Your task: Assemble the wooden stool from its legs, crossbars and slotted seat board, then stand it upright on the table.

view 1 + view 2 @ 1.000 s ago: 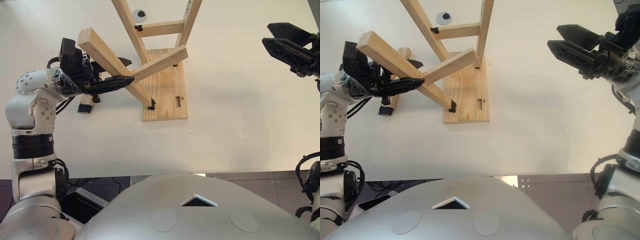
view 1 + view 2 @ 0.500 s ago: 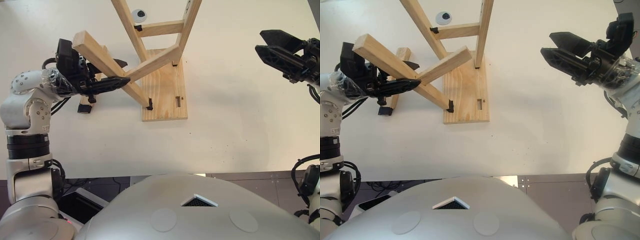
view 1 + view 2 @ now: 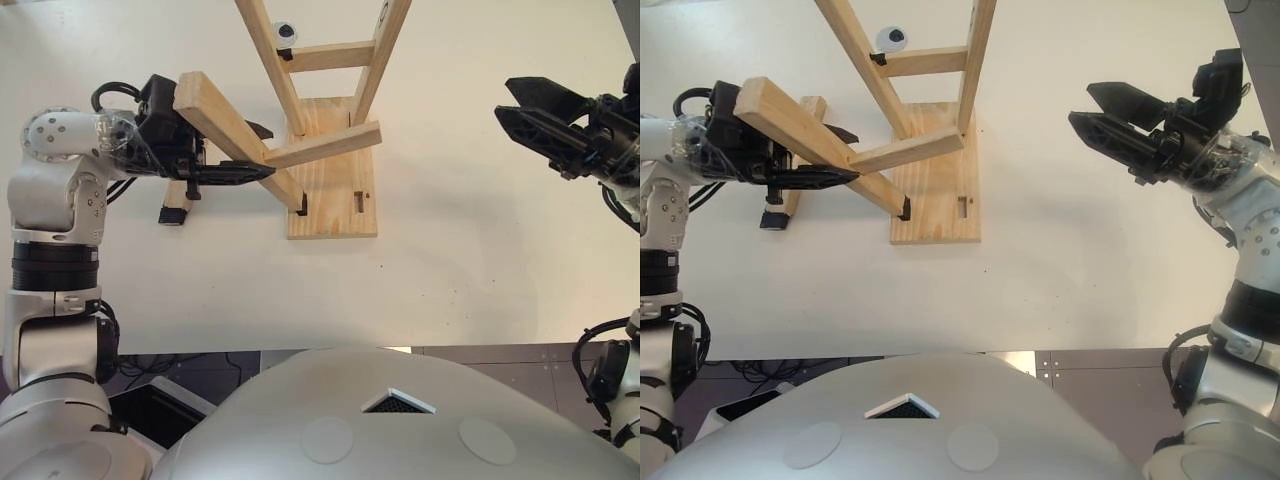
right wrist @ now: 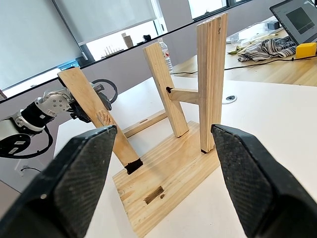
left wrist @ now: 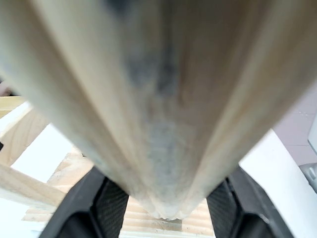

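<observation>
The left end effector [image 3: 255,150] is clamped around a tilted leg [image 3: 215,110]. Beneath it, a loose leg [image 3: 175,205] lies on the desk [image 3: 450,250]. The held leg's long axis slants down and rightward, and its black-capped foot touches the seat board [image 3: 340,215] at the near-left slot; I cannot tell whether it is seated. Its crossbar [image 3: 330,143] reaches right toward the 2 upright legs [image 3: 268,50]. The right end effector [image 3: 503,97] hovers well apart to the right, fingers [image 4: 84,183] spread, holding nothing. The left arm is nearer, so it likely does the seating.
</observation>
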Controlling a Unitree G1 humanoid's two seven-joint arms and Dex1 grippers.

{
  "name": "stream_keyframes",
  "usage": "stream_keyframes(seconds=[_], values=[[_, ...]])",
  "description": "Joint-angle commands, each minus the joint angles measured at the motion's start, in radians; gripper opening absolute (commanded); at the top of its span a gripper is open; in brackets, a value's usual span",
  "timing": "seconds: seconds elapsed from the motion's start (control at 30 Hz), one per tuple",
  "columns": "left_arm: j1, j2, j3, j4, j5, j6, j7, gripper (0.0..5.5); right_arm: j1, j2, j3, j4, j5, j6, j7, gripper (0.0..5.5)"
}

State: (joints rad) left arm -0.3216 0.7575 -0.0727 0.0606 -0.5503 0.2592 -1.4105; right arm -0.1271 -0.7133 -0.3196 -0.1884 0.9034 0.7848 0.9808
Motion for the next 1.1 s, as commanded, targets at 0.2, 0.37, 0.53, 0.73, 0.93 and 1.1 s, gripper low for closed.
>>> stream_keyframes(seconds=[0.2,0.37,0.53,0.73,0.93,1.1], values=[[0.062,0.100,-0.251,-0.141,0.198,0.278,0.153,2.02,0.064,0.036,-0.004,-0.051,0.000,-0.036,-0.044,3.51],[0.143,0.097,-0.313,-0.202,0.193,0.304,0.237,2.02,0.082,0.038,0.003,-0.054,-0.007,-0.055,-0.055,3.51],[0.224,0.090,-0.324,-0.212,0.162,0.294,0.285,2.02,0.085,0.038,0.003,-0.055,-0.009,-0.051,-0.058,3.51],[0.241,0.098,-0.309,-0.176,0.152,0.265,0.307,2.02,0.096,0.042,0.011,-0.066,-0.019,-0.055,-0.068,3.51],[0.172,0.099,-0.135,-0.282,0.018,0.240,0.345,2.38,0.085,0.042,0.010,-0.053,-0.025,-0.057,-0.078,3.51],[0.149,0.152,-0.018,-0.342,-0.002,0.289,0.357,3.04,0.103,0.055,0.019,-0.069,-0.026,-0.060,-0.086,3.51]])
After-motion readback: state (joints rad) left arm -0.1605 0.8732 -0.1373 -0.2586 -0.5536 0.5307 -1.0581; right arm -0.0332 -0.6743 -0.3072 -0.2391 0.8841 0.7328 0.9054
